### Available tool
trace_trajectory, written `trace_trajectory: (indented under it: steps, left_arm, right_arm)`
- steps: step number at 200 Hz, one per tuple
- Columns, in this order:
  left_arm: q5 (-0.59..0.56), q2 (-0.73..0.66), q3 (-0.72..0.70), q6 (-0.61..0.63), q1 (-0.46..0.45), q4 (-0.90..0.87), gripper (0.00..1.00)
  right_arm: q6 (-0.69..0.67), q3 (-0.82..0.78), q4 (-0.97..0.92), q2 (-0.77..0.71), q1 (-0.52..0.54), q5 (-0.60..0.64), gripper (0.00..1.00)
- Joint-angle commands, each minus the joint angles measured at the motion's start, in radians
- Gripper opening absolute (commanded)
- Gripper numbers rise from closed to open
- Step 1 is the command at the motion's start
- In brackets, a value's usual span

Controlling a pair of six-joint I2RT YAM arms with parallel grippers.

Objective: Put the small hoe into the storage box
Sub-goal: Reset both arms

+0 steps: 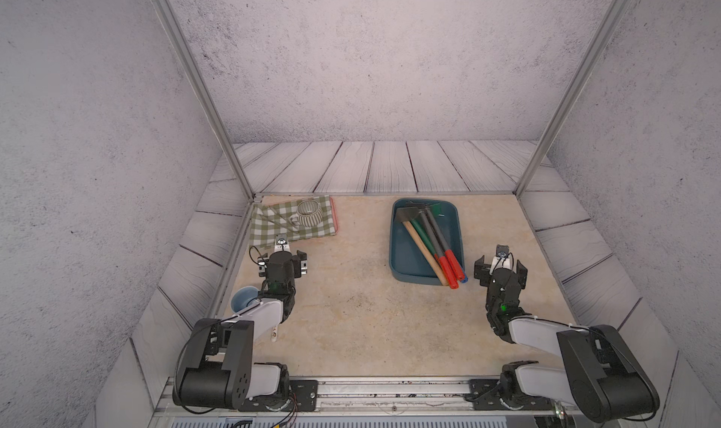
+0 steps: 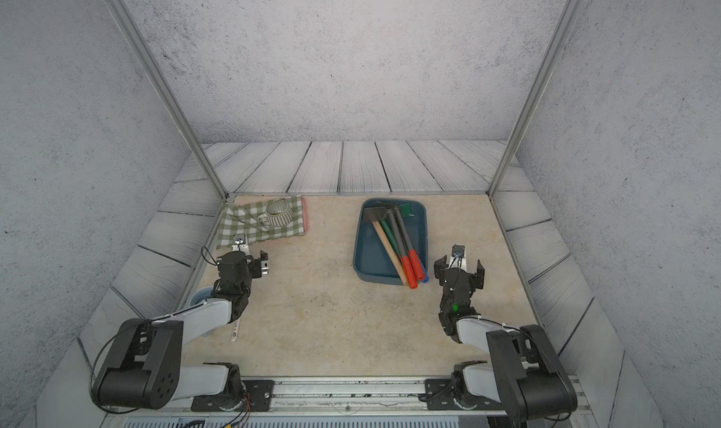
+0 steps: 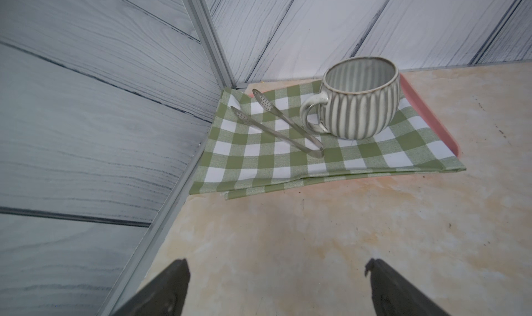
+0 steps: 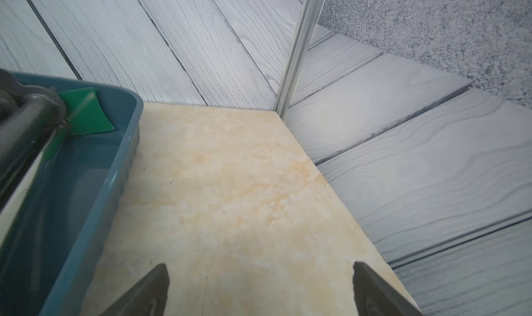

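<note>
Storage box [image 1: 404,255]: seen whole in both top views; the right wrist view catches only one corner.
Hoes [image 1: 429,244]: bundled inside the storage box, handle ends over its near rim; I cannot tell which one is the small hoe.
Green blade [image 4: 86,114]: clearest in the right wrist view, at the box's far end.
Right gripper [image 4: 259,265]: jaws apart, empty, just beside the box.
Left gripper [image 3: 276,263]: jaws apart, empty, well apart from the box.
Tongs [image 3: 277,124]: plain only in the left wrist view, on a checked cloth [image 3: 288,162] beside a mug [image 3: 362,98].

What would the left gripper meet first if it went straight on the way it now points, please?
The left gripper, open, would probably reach the checked cloth first, across bare table; depth is unclear.
</note>
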Motion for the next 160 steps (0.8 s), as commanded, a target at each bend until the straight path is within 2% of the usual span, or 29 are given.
trace_trajectory:
  steps: [1,25,56,72,87,120,144,160]
  left_arm:
    - [0.081,-0.018,-0.027,0.023,0.022,0.070,1.00]
    - [0.115,-0.034,-0.053,0.031,0.028,0.105,1.00]
    - [0.142,0.018,-0.083,-0.005,0.030,0.226,0.97]
    - [0.140,0.073,-0.069,0.003,0.029,0.253,0.97]
    - [0.129,0.110,-0.056,-0.003,0.031,0.264,0.96]
    - [0.167,0.207,-0.010,0.017,0.031,0.278,0.93]
    - [0.169,0.193,0.039,-0.015,0.052,0.160,0.95]
    - [0.182,0.197,0.043,-0.022,0.062,0.160,0.91]
  right_arm:
    - [0.048,0.012,0.060,0.045,-0.029,-0.131,0.99]
    - [0.056,0.061,0.057,0.124,-0.048,-0.188,0.99]
    - [0.010,0.183,-0.142,0.169,-0.053,-0.303,1.00]
    - [0.034,0.196,-0.140,0.193,-0.056,-0.264,1.00]
    - [0.038,0.192,-0.108,0.215,-0.066,-0.279,1.00]
    - [0.065,0.218,-0.146,0.240,-0.092,-0.308,0.97]
    - [0.079,0.242,-0.180,0.254,-0.113,-0.337,0.98]
    - [0.096,0.247,-0.195,0.251,-0.128,-0.345,0.99]
